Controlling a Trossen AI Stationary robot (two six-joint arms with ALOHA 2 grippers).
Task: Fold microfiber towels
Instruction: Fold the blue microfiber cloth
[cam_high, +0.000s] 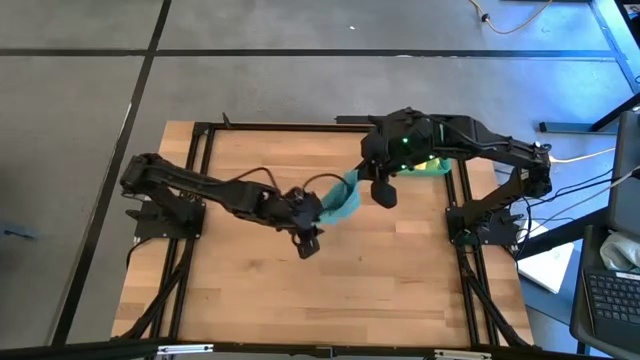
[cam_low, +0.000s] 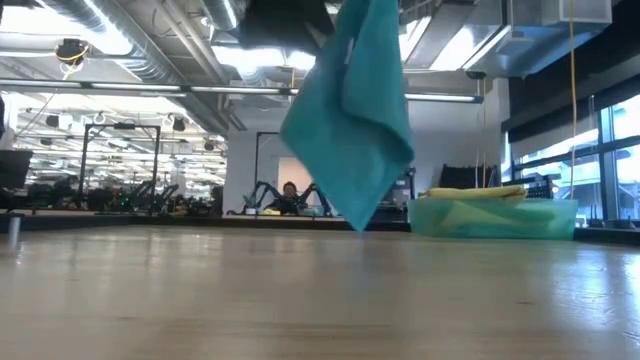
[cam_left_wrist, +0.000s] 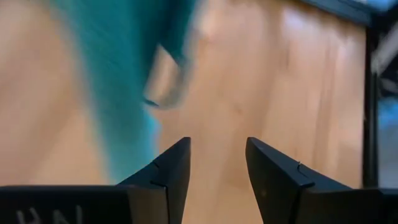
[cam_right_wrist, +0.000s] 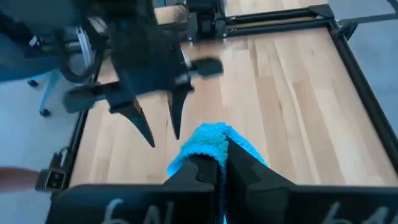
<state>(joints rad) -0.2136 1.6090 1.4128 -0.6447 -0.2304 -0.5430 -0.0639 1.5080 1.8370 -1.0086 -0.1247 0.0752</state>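
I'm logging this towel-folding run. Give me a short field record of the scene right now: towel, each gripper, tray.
teal towel: hanging in the air above the table, pinched at the top
right gripper: shut on teal towel, holding it up
left gripper: open, empty, beside the hanging towel
tray: at the table's far right, holding a yellow towel on top of its stack

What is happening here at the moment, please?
The right gripper is shut on a teal towel and holds it in the air above the wooden table, so that the cloth hangs clear of the surface. The left gripper is open beside the hanging towel and grips nothing. At the table's right side, a teal tray holds more towels, with a yellow towel on top.
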